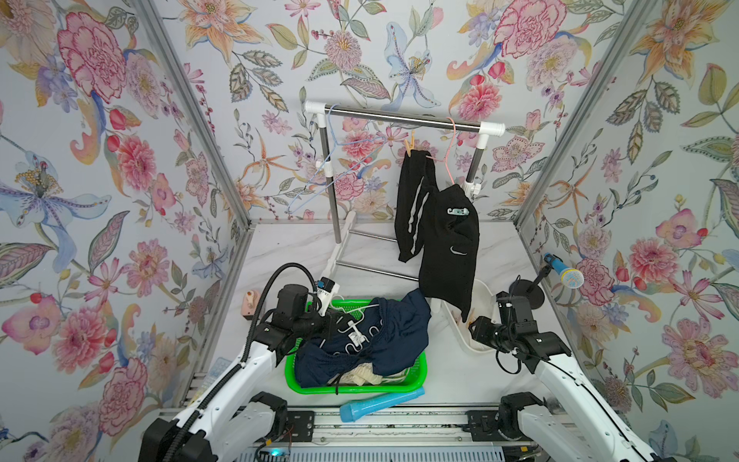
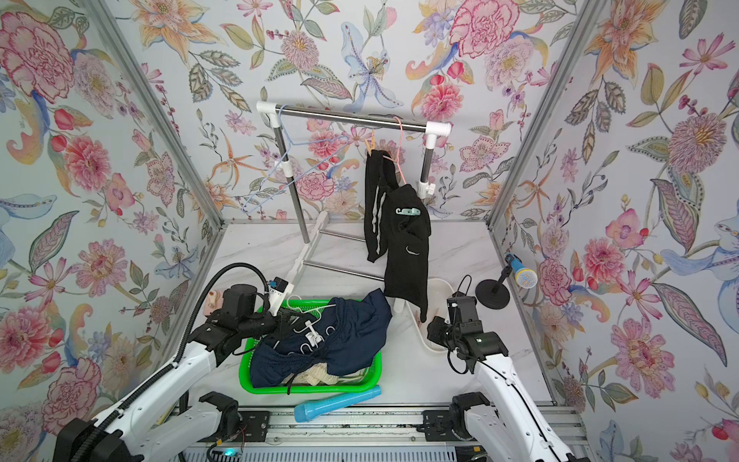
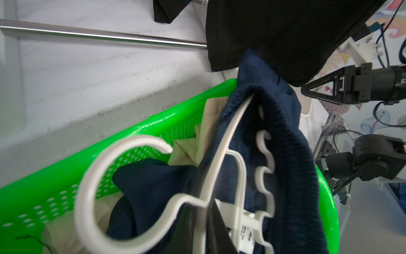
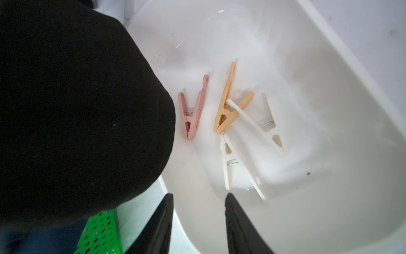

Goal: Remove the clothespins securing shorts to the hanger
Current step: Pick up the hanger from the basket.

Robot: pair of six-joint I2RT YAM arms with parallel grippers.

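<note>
The left tool [image 3: 202, 206] is closed on the white hanger [image 3: 94, 176], which is laid with the navy shorts [image 3: 285, 154] in the green basket [image 3: 153, 125]. The right tool [image 4: 198, 198] is held open above the white tray [image 4: 329, 110], where four clothespins [image 4: 228, 105] are seen. On the hanging black shorts [image 1: 448, 240], a tan clothespin [image 1: 409, 147] and a teal clip [image 1: 458, 211] are attached.

Green basket [image 1: 292, 374] mid-table; blue tube [image 1: 380, 405] just beside it; microphone [image 1: 568, 275] on stand.

Pastel floral-wallpaper walls [image 1: 100, 160] rise behind and beside a steel-barred clothes rack [image 1: 400, 118]; beneath it, a white marble-patterned bench [image 1: 280, 248].
</note>
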